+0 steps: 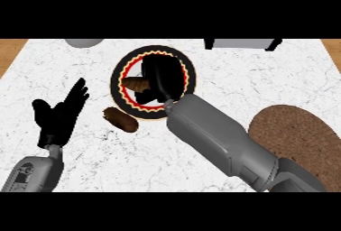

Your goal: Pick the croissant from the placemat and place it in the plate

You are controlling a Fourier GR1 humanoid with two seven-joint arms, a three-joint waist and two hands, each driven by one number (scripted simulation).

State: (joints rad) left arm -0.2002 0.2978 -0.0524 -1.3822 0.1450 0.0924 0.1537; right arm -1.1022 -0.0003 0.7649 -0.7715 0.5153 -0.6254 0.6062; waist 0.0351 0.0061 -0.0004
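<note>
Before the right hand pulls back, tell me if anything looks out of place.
One thing: a brown food item lies on the bare counter, just outside the plate rim's lower left. The croissant sits over the plate beside the right hand.

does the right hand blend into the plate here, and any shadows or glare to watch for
Head view: the black right hand merges with the plate's dark rim, so its finger outline is hard to read; the croissant shows brown at its left side; no clear cast shadows or glare on the white marbled counter; the left hand stands out sharply against it.
</note>
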